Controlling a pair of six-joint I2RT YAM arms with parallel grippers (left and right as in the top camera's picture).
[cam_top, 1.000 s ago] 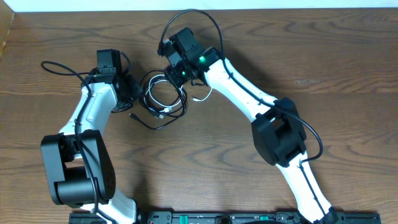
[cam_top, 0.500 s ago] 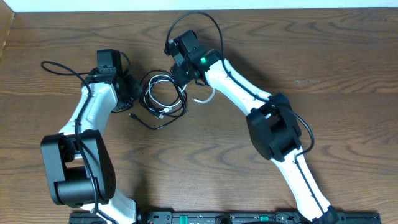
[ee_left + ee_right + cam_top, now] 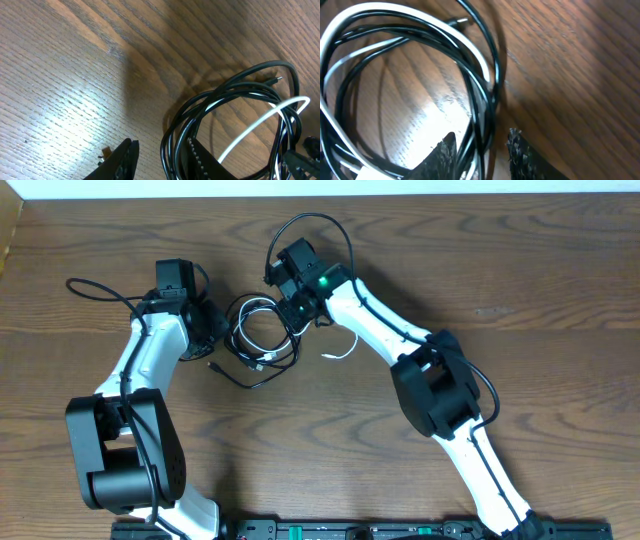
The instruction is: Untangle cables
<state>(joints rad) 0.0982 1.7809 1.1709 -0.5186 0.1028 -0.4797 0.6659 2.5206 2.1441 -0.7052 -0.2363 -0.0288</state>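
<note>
— What do we see here?
— Coiled together on the table [image 3: 560,330]: black cable [image 3: 260,66], white cable [image 3: 480,62]. The left gripper [image 3: 160,145] hangs beside the coil and the right gripper [image 3: 481,135] straddles strands, both with jaws parted, clamping nothing.

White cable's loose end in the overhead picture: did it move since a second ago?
Yes. The white cable's loose end has slid toward the lower right of the overhead view, farther from the black cable coil, which stayed in place.
</note>
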